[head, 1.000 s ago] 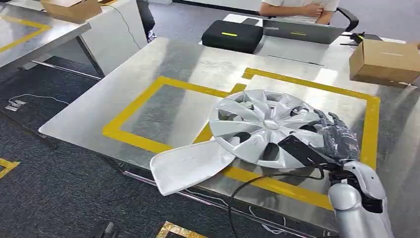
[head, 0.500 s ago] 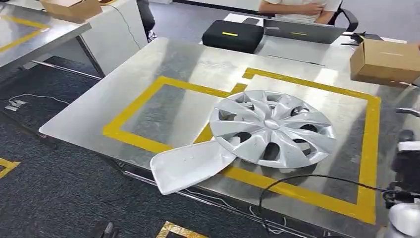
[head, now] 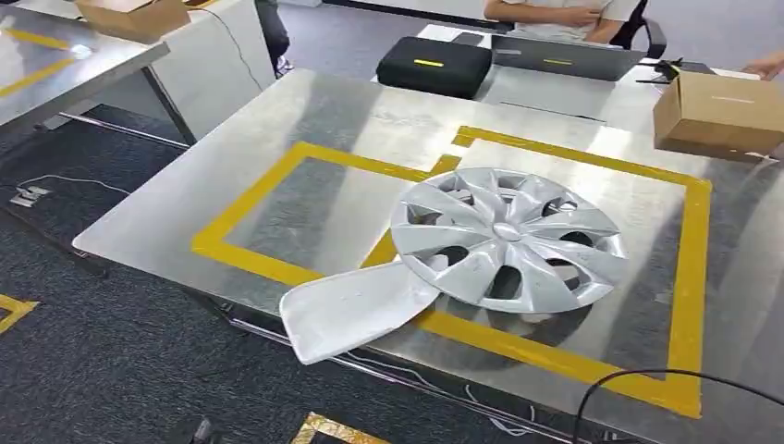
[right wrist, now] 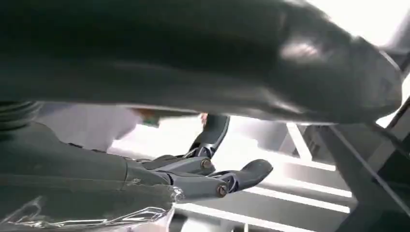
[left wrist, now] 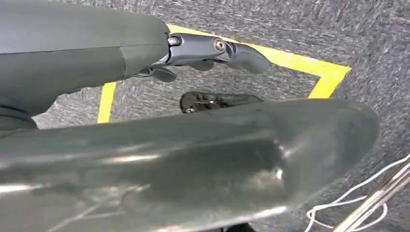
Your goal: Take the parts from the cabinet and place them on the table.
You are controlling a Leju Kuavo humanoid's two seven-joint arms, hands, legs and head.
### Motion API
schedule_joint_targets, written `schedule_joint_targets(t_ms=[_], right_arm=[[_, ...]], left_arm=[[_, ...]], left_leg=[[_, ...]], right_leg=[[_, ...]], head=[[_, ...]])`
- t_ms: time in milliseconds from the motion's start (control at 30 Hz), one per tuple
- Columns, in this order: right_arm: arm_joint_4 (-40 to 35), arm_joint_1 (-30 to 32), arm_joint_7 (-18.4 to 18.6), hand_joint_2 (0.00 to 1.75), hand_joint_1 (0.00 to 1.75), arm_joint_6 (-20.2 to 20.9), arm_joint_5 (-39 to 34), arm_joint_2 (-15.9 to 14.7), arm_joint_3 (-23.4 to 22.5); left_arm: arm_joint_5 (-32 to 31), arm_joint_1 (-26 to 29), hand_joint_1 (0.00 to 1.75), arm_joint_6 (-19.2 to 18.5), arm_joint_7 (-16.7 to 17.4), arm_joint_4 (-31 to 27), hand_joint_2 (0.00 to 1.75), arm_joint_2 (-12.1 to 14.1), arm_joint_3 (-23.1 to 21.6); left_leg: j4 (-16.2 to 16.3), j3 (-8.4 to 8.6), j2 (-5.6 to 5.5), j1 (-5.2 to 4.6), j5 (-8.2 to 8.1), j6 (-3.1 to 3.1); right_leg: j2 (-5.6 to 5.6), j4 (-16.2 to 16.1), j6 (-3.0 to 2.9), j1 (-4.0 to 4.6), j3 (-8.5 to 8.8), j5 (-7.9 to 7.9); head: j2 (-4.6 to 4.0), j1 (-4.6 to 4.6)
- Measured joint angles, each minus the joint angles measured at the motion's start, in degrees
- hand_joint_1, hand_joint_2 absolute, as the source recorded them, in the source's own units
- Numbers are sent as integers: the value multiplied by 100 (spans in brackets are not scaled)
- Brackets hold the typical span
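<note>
Hubcap (head: 507, 239) lay on the surface (head: 305, 120); panel (head: 356, 310) overhung its near edge.
Left hand (left wrist: 212, 48) and right hand (right wrist: 208, 176) held nothing, fingers apart.

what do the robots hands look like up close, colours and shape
Both are dark grey. The left hand has a smooth rounded grey cover, a thick glossy thumb, and slim metallic fingers with silver screws at the hinges. The right hand looks alike: grey segmented fingers with screw heads, a bulky dark thumb, and clear crinkled plastic film near its base.
</note>
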Motion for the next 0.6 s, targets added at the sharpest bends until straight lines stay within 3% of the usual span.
schedule_joint_targets(t_ms=[100,200,267,433,600], right_arm=[[31,20,-426,0,0,-482,64,278,-872],[301,22,-276,0,0,-1069,-571,516,-1568],[632,165,-161,0,0,-1777,-974,635,-1799],[1365,848,340,0,0,-3478,-1878,822,-1551],[1958,1088,526,0,0,-3648,-1917,899,-1322]], left_arm=[[-171,136,0,-31,-6,-196,0,-83,0],[-311,251,0,-37,-50,-520,0,-201,2],[-433,261,0,-99,-94,-645,0,-216,15],[-626,244,0,-96,-260,-708,0,-223,151],[-656,231,0,-35,-306,-708,0,-230,251]], left_leg=[[-2,1,0,0,0,-1],[-3,1,1,0,0,-1],[-7,2,-4,-1,-2,0],[-16,7,-10,-2,-1,0],[-24,26,-3,-9,-2,-2]], right_leg=[[1,0,-1,0,-1,-1],[-1,-1,-1,0,-7,-2],[-11,-1,3,0,-4,-8],[-17,-1,1,0,8,-9],[-1,-1,-1,-8,-10,-10]], head=[[0,-2],[0,0],[0,2],[0,4],[0,0]])
